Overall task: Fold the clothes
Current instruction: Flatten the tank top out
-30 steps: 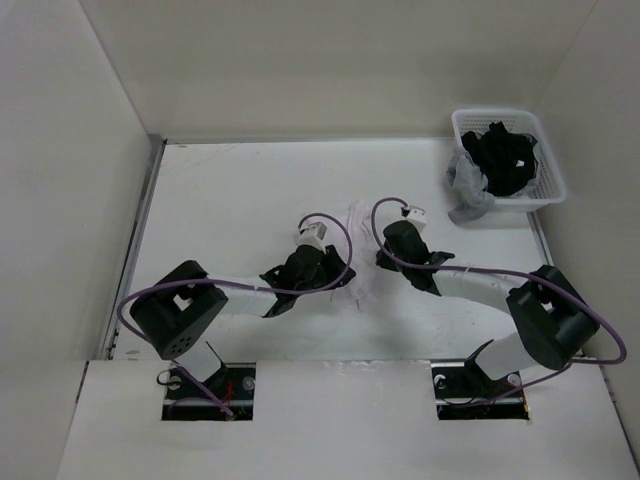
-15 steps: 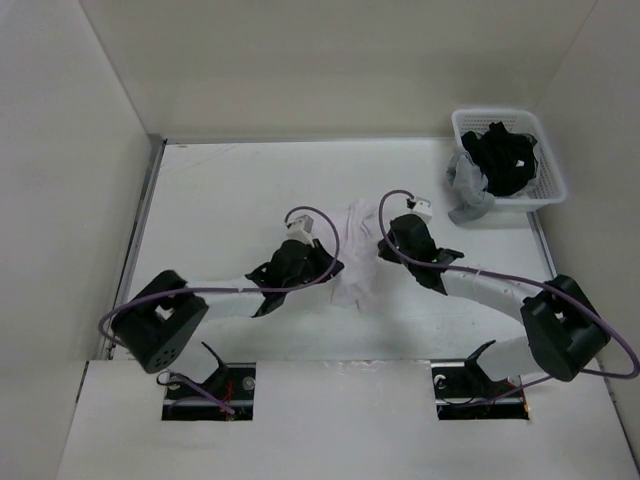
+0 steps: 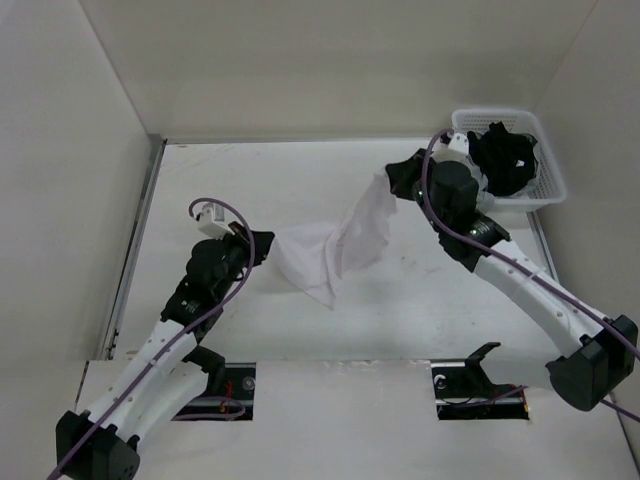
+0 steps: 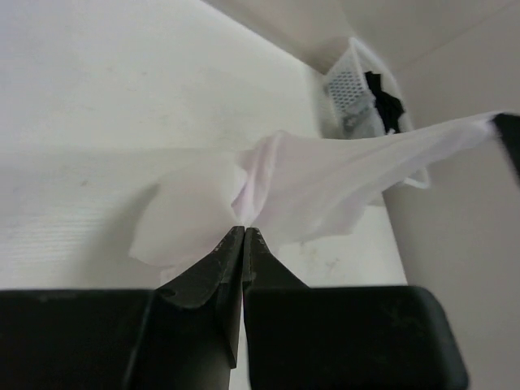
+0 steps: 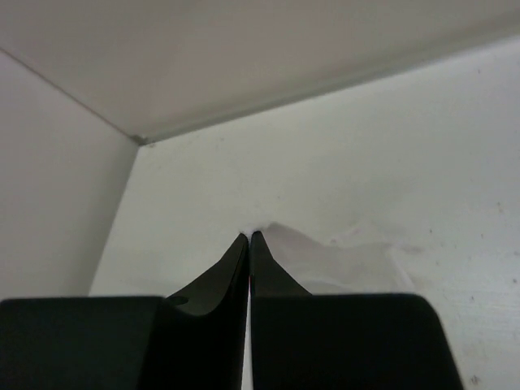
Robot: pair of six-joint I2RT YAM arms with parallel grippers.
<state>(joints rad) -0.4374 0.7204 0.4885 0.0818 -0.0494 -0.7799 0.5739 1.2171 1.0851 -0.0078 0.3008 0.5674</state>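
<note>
The clothes (image 3: 340, 240), a thin plain white garment, hang stretched in the air between my two grippers over the middle of the table. My left gripper (image 3: 262, 247) is shut on the garment's left end; in the left wrist view the clothes (image 4: 309, 183) fan out from the closed tips of the left gripper (image 4: 244, 231). My right gripper (image 3: 393, 178) is raised at the back right and shut on the other end. In the right wrist view the right gripper (image 5: 249, 236) pinches a white corner of the clothes (image 5: 341, 258).
A white basket (image 3: 545, 180) stands at the back right corner with a black garment (image 3: 505, 155) in it. White walls close the table at the back and on both sides. A metal rail (image 3: 140, 240) runs along the left edge.
Both arms have swung apart and lifted: the left gripper closed on the clothes and moved left, the right went back toward the basket. The bunched garment is now pulled out between them.
</note>
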